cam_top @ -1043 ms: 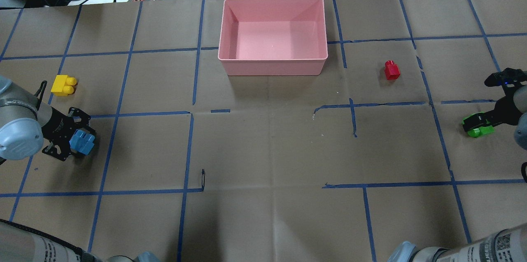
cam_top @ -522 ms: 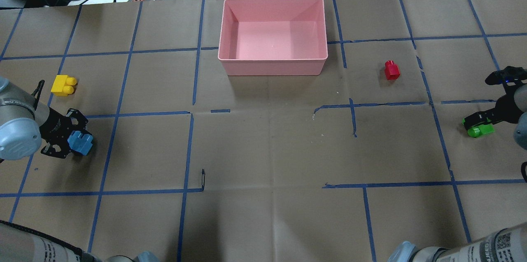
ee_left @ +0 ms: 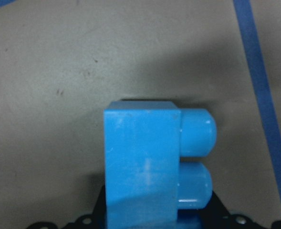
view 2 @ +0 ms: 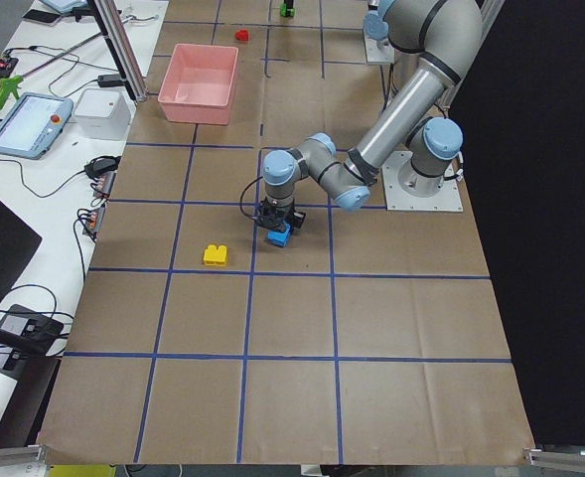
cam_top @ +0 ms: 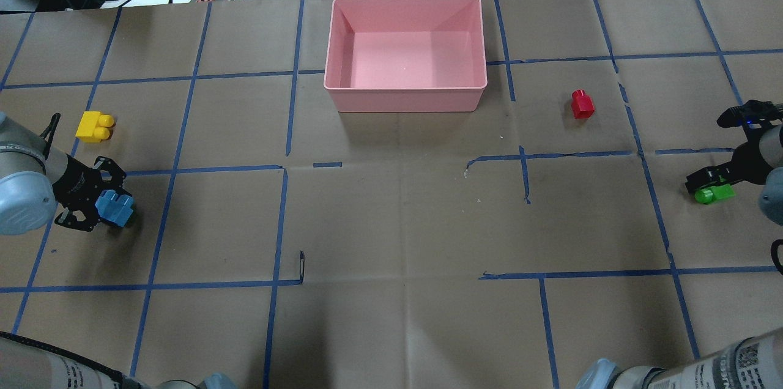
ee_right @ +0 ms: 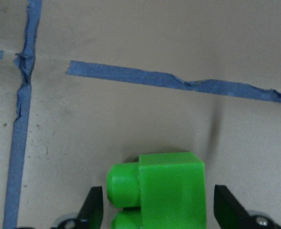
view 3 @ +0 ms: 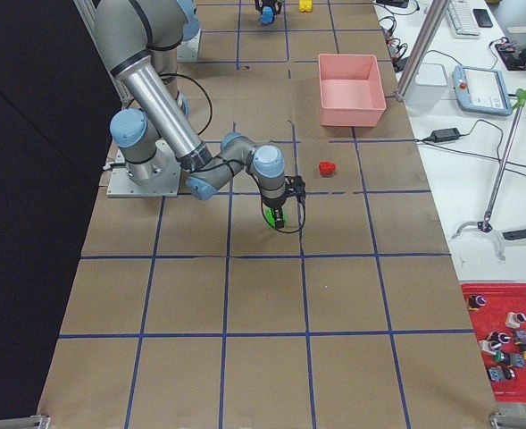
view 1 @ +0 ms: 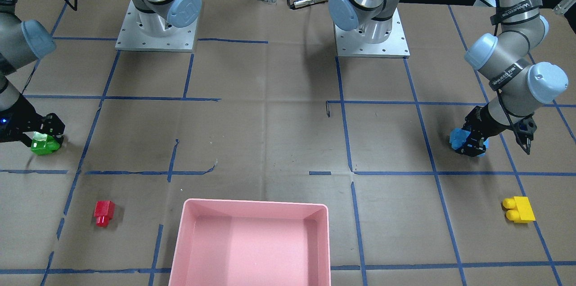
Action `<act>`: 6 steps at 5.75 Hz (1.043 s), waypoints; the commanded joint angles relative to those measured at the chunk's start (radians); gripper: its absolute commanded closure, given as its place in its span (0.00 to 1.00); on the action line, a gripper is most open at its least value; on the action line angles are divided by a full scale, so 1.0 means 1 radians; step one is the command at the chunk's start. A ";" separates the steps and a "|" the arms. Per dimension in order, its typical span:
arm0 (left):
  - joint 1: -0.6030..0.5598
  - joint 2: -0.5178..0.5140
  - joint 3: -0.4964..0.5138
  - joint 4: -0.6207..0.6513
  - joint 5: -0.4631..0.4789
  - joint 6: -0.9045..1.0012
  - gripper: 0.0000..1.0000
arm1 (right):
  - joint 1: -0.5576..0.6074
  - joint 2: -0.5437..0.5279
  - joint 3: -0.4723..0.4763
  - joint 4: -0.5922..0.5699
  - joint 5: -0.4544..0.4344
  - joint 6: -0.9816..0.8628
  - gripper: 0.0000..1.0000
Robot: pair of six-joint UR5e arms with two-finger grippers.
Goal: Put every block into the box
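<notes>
Straddling the green block near the right edge of the worktop, the right claw is lowered with its jaws wide. A thin gap shows on each side of the brick, so it is placed for a squeeze but does not yet grip. The studs point sideways, so one jaw would meet the rounded knobs rather than a flat face.

Near the left edge, the left claw appears to be closed on the light-blue block. The wrist view shows the brick filling the space between the jaws with no gap. A soft shadow lies beside it on the paper, so it is probably just clear of the worktop.

The box sits at the middle of the far edge, well apart from both claws, with nothing in it. The yellow block lies near the left edge, just beyond the left claw. The red block lies between the box and the right edge. Each arm seems to be working the bricks on its own side, which avoids crossing reaches.
</notes>
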 commanded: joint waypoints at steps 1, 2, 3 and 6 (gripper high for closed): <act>-0.005 0.072 0.109 -0.205 -0.010 0.075 1.00 | 0.000 0.005 0.000 0.002 -0.015 -0.001 0.39; -0.009 0.094 0.250 -0.409 -0.010 0.089 1.00 | 0.000 0.003 -0.006 0.006 -0.009 0.008 0.70; -0.015 0.082 0.376 -0.564 -0.009 0.127 1.00 | 0.000 -0.001 -0.006 0.014 -0.007 0.016 0.90; -0.175 0.039 0.561 -0.605 -0.038 0.371 1.00 | 0.055 -0.102 -0.226 0.291 -0.003 0.054 0.94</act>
